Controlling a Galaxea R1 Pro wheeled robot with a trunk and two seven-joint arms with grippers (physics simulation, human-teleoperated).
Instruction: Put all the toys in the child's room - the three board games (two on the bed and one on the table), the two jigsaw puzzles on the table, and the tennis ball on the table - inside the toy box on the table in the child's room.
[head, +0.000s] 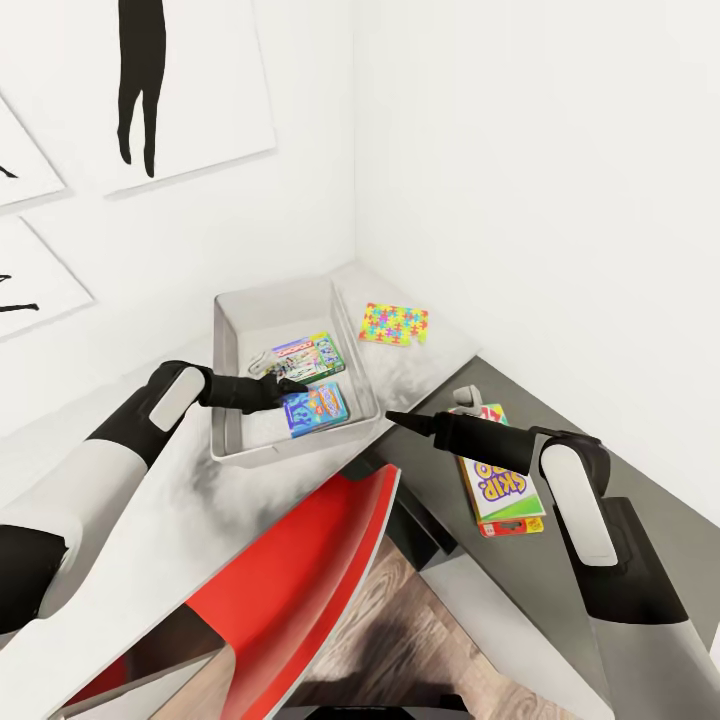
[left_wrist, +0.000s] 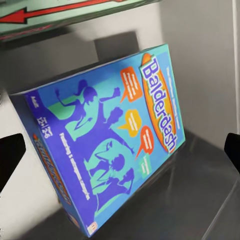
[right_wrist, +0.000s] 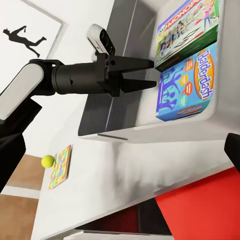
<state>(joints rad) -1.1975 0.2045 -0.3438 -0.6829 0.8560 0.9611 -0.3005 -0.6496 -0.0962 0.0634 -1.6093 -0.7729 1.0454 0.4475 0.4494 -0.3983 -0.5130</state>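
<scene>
Two board games already lie in the toy box (head: 232, 330): Monopoly (head: 305, 355) toward the far wall and Balderdash (head: 315, 405) just beside it, nearer the front rim. The left gripper (head: 285, 384) hangs over the box between them with its jaws apart and nothing held; the right wrist view shows the gap plainly. By my reading, the Balderdash box is down and this arm now needs to leave. It should rise straight up until the fingers clear the rim before swinging away, so neither box is dragged or tipped.

Balderdash lies flat, face up, its long axis running across the toy box, roughly parallel to the front wall, and its title runs along one short edge. Monopoly lies parallel to it.

The third game, Skip-Bo (head: 498, 487), rests flat on the dark surface to the right, long axis pointing away from the robot. The right gripper (head: 398, 417) hovers between it and the box; whether its jaws are apart I cannot tell, since they look like a single point from the head camera. One puzzle (head: 394, 324) lies flat on the table (head: 150, 520) beyond the box, and another (right_wrist: 60, 166) sits beside the ball (right_wrist: 47, 160).
</scene>
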